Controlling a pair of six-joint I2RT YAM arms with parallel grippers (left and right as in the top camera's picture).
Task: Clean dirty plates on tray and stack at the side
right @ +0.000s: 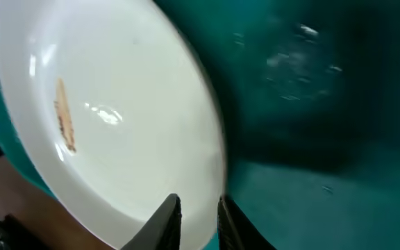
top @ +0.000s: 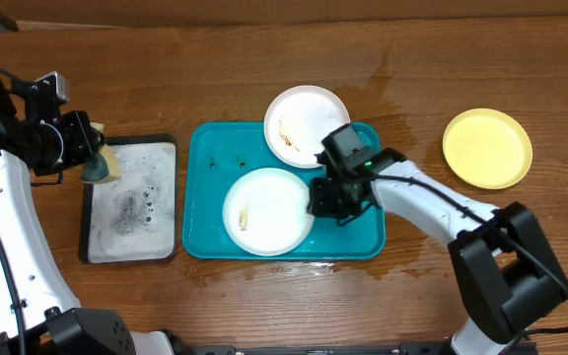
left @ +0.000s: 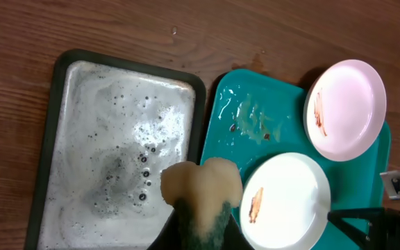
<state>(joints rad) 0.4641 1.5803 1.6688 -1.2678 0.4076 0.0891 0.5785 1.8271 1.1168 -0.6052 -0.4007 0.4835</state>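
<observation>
1. The teal tray (top: 200, 237) is lying at the centre of the overhead frame on the wooden table (top: 264, 59).
2. The lower white plate (top: 264, 212) is sitting inside the teal tray, at lower centre. It is carrying a brown smear (top: 248, 215) left of its middle.
3. The upper white plate (top: 307, 123) is resting at the teal tray's top edge and overlapping the rim. It is showing a second streak on its left side.
4. The yellow plate (top: 487, 148) is lying on the table at the right of the frame, well apart from the teal tray.
5. The right claw (right: 198, 223) is standing narrow, its two fingers at the right rim of the lower white plate.
6. The left claw (top: 95, 163) is gripping a foamy sponge (left: 201, 184). It is hanging over the upper left edge of the black-rimmed tray (top: 92, 251).
7. The black-rimmed tray is holding soapy water and sitting just beside the teal tray, at the left of the frame.
</observation>
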